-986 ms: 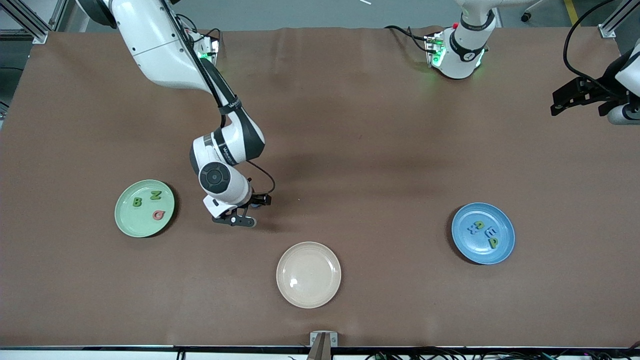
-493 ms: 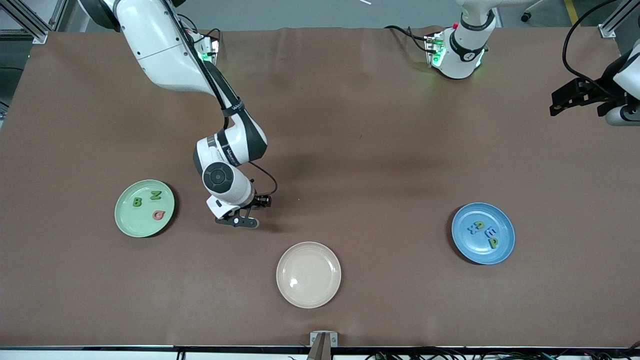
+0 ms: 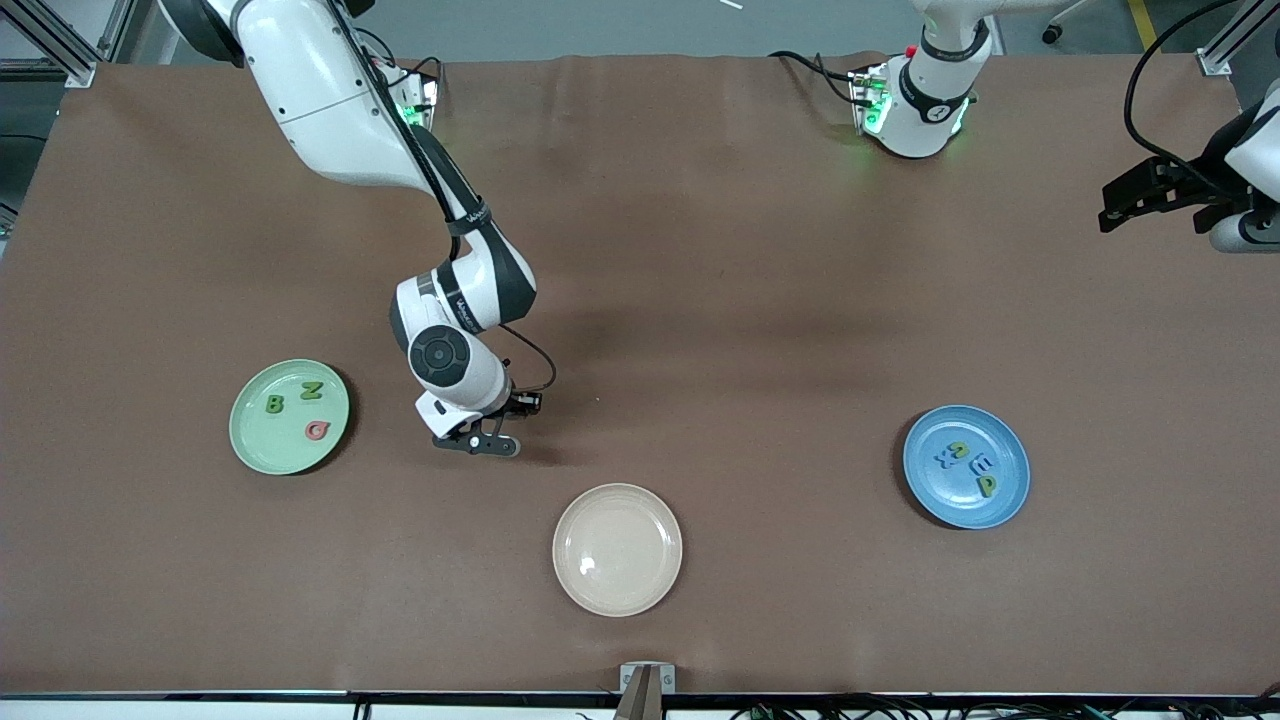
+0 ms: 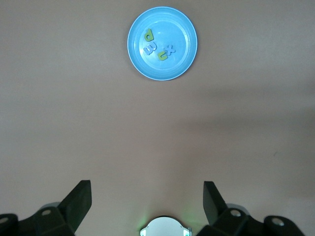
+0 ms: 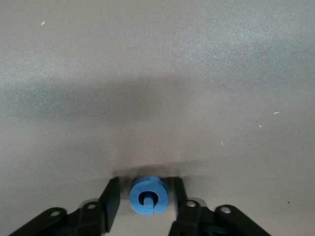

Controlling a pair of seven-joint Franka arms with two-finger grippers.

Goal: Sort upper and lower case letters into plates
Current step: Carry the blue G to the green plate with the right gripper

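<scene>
A pale green plate (image 3: 248, 440) near the right arm's end holds a green B, a green Z and a red G. A blue plate (image 3: 925, 492) near the left arm's end holds several small letters; it also shows in the left wrist view (image 4: 183, 59). My right gripper (image 3: 487, 443) is low at the table between the green plate and the beige plate. In the right wrist view it (image 5: 145, 184) is open, with a blue foam letter G (image 5: 147, 197) lying between its fingers with a small gap on each side. My left gripper (image 3: 1112, 205) waits high at the table's edge, open and empty (image 4: 146, 189).
An empty cream-beige plate (image 3: 575, 580) lies near the front edge at the middle of the table. The brown table mat stretches between the plates. The left arm's base (image 3: 915, 100) stands at the back.
My right arm has shifted slightly toward the left arm's end, the gripper staying low at the table. The left gripper has barely moved.
</scene>
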